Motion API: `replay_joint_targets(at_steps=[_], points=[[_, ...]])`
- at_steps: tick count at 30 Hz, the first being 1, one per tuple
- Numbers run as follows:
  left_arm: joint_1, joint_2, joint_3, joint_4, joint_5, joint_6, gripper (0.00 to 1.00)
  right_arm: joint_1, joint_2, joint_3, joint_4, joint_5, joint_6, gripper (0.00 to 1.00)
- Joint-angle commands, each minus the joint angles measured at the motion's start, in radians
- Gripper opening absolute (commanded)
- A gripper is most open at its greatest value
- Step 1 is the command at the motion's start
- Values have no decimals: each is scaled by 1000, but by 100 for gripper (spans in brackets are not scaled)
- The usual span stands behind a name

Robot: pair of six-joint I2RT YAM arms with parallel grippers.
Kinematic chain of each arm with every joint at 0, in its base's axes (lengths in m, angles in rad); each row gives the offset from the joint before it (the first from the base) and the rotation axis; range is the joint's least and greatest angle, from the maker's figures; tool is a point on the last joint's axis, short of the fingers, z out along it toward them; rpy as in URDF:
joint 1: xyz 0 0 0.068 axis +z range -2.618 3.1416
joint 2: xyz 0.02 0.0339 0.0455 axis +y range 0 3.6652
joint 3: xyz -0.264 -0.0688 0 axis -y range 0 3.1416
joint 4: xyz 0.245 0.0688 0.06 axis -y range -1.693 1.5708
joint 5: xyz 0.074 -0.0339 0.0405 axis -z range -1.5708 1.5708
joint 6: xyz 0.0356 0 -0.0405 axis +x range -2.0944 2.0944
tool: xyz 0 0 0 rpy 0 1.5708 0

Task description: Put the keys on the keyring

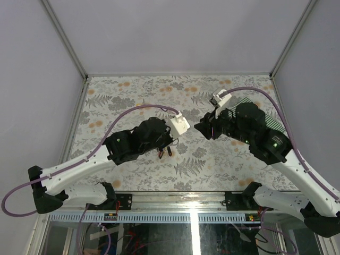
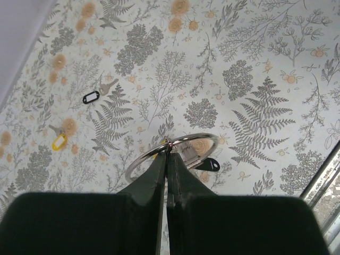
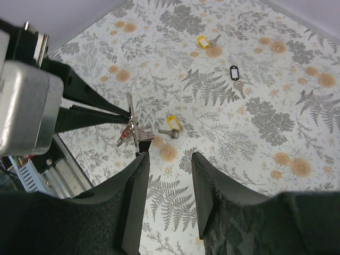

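My left gripper [image 2: 168, 146] is shut on the rim of the silver keyring [image 2: 197, 139] and holds it above the table. A black-headed key [image 2: 210, 165] hangs on the ring. In the right wrist view the keyring [image 3: 129, 118] shows edge-on, with a red-headed key [image 3: 124, 136] hanging from it. My right gripper [image 3: 170, 180] is open and empty, just right of the ring. A yellow-headed key [image 3: 171, 124] lies on the table beside the ring. Another yellow-headed key [image 3: 202, 41] and a black-headed key [image 3: 234, 73] lie farther off. In the top view my left gripper [image 1: 164, 151] and right gripper [image 1: 203, 129] face each other.
The floral cloth [image 1: 138, 101] covers the table. Metal frame rails [image 1: 74, 114] run along its sides and near edge. A striped mat [image 1: 273, 119] lies at the far right, partly under the right arm. The loose keys also show in the left wrist view, yellow [image 2: 58, 142] and black [image 2: 91, 97].
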Motion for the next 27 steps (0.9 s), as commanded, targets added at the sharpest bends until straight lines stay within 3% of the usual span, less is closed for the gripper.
replay_joint_targets(at_steps=[1,7,15,27], points=[[-4,17,60,-29,32,-52,0,4,-78,-102,147,-102,-59,44],[-3,-9,60,6,137,-122,0,2,-184,-287,370,-312,-122,44],[-2,-17,80,29,197,-189,0,3,-227,-492,663,-443,-142,48],[0,48,173,-6,179,-242,0,3,-120,-529,763,-470,-105,50]])
